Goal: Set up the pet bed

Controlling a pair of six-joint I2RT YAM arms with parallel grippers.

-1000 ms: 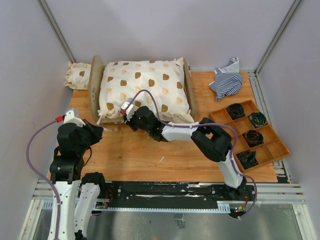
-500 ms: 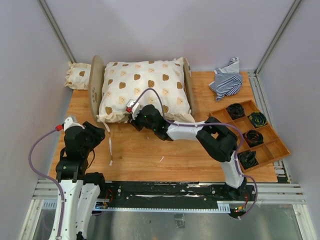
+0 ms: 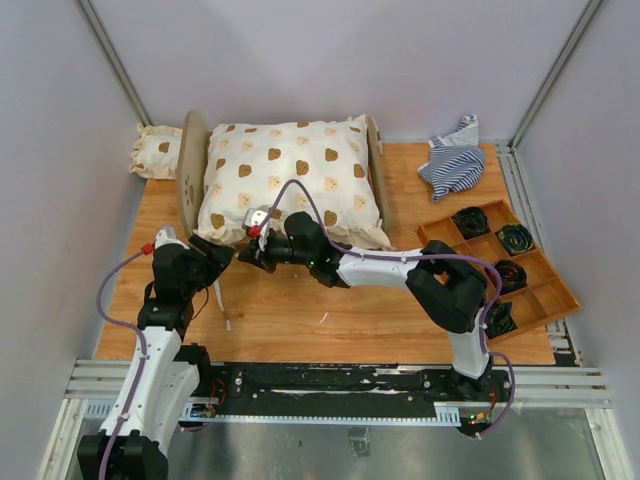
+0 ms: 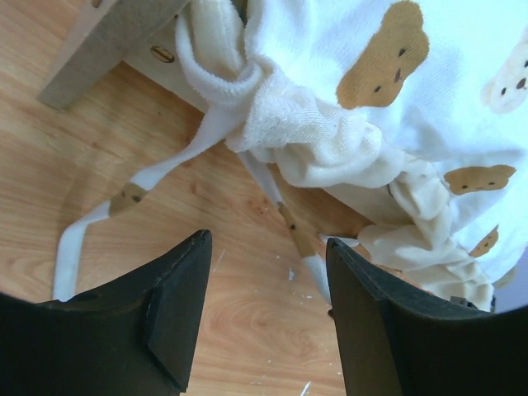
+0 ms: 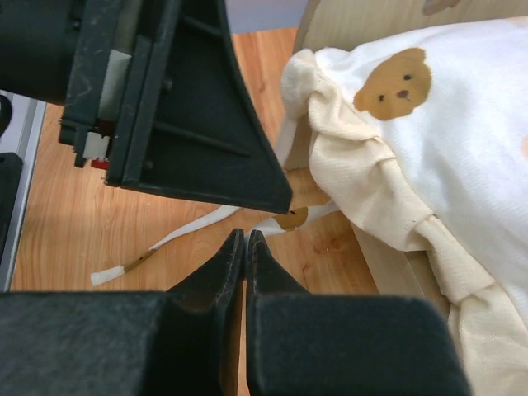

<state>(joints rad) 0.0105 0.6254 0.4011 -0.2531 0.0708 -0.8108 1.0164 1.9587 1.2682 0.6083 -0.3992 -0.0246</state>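
top external: pet bed (image 3: 190,170) on tabletop (image 3: 300,310), at the back, just left of centre; cushion (image 3: 290,175) seated in it, tie (image 3: 221,300) loose.
left wrist: left gripper (image 4: 266,247) apart above tie, empty.
right wrist: right gripper (image 5: 245,239) together, holding a tie; tying likely left to do.

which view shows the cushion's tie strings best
Left wrist: the tie strings show close up, knotted at the cushion corner and trailing over the table. Top external shows them small and thin; right wrist catches only parts of both.
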